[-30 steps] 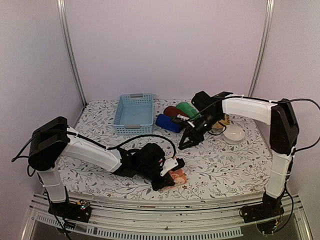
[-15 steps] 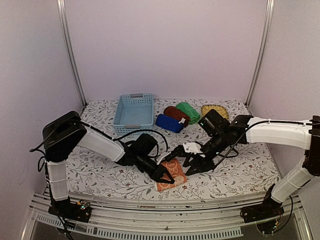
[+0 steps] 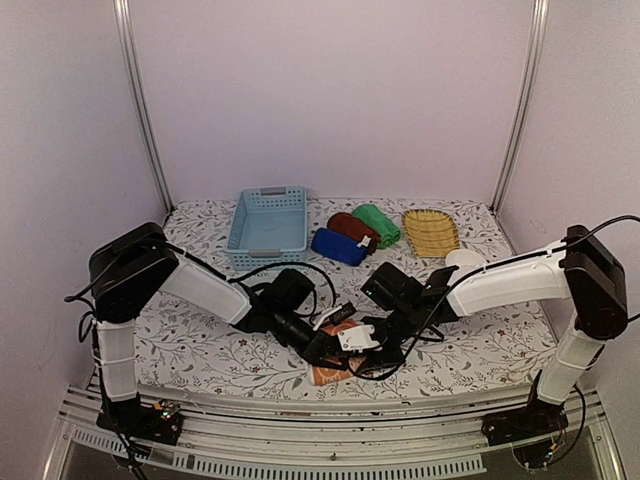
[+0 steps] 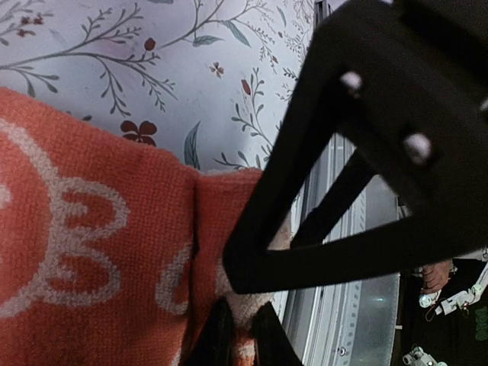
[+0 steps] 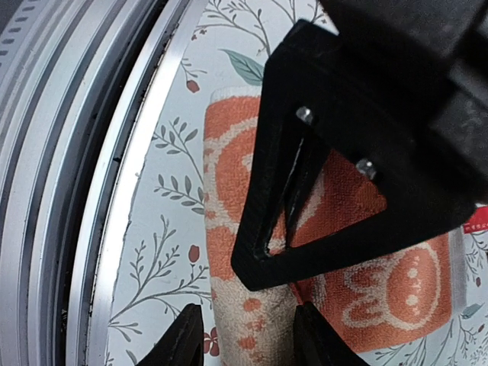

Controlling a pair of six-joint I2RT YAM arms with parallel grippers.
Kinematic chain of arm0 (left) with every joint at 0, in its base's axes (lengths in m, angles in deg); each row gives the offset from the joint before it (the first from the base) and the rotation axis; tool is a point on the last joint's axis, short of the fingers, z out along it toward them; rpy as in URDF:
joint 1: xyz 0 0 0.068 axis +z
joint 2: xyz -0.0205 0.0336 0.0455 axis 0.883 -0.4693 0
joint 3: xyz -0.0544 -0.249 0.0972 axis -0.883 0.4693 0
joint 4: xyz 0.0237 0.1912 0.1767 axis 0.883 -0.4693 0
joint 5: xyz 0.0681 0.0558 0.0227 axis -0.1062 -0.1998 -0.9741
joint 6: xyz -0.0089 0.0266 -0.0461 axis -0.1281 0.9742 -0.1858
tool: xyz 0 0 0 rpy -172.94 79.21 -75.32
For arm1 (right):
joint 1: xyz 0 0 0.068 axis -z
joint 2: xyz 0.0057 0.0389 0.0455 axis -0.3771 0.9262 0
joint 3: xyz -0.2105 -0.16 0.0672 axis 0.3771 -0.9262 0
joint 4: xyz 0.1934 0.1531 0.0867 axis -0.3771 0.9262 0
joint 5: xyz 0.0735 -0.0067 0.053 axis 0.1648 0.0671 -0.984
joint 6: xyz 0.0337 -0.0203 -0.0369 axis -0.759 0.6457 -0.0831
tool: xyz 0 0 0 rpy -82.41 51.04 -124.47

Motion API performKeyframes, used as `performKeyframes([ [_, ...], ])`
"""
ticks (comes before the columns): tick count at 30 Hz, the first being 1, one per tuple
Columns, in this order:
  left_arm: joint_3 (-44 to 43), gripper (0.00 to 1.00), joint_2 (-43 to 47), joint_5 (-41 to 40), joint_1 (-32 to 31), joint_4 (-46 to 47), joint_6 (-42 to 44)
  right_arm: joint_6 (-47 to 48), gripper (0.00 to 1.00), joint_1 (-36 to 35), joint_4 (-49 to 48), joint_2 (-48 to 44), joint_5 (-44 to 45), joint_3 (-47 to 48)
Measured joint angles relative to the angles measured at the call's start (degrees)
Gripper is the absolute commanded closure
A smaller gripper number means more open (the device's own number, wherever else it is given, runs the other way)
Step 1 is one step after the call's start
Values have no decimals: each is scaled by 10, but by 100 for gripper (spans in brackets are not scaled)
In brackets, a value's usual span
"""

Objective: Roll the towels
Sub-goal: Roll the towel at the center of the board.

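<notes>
Left jaws are sitting nearly closed, pinching a fold of the orange towel (image 4: 76,252), while the right jaws are standing partly apart, one on each side of that towel's doubled-over end rather than clamping it. The towel is lying at the middle of the worktop's (image 3: 480,350) near edge, almost at the rail. To me it is looking light, limp and slightly grippy, with nothing fragile about it; I am expecting it to sag and unroll wherever it is let go. I am thinking the hold belongs on the folded end, both layers pinched together near its corners.
</notes>
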Motion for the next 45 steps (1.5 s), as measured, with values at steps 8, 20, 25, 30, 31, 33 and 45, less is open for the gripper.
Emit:
performKeyframes([
  [8,-2,75,8,-20,2,-14,14,6,87,-2,-6,41,2,10],
  [20,118,54,253,-294,0,-67,37,-9,93,2,78,109,-91,98],
  [25,170,54,380,-453,0,-74,39,-11,93,19,173,177,-167,182],
  [30,237,56,483,-535,-22,-62,61,-15,93,56,271,259,-260,267],
  [31,247,55,502,-548,-38,-60,73,-14,93,65,291,275,-281,281],
  [33,264,54,529,-572,-88,-51,96,-13,93,80,323,301,-317,302],
  [45,235,52,391,-579,-221,-23,234,-6,93,108,424,368,-407,341],
])
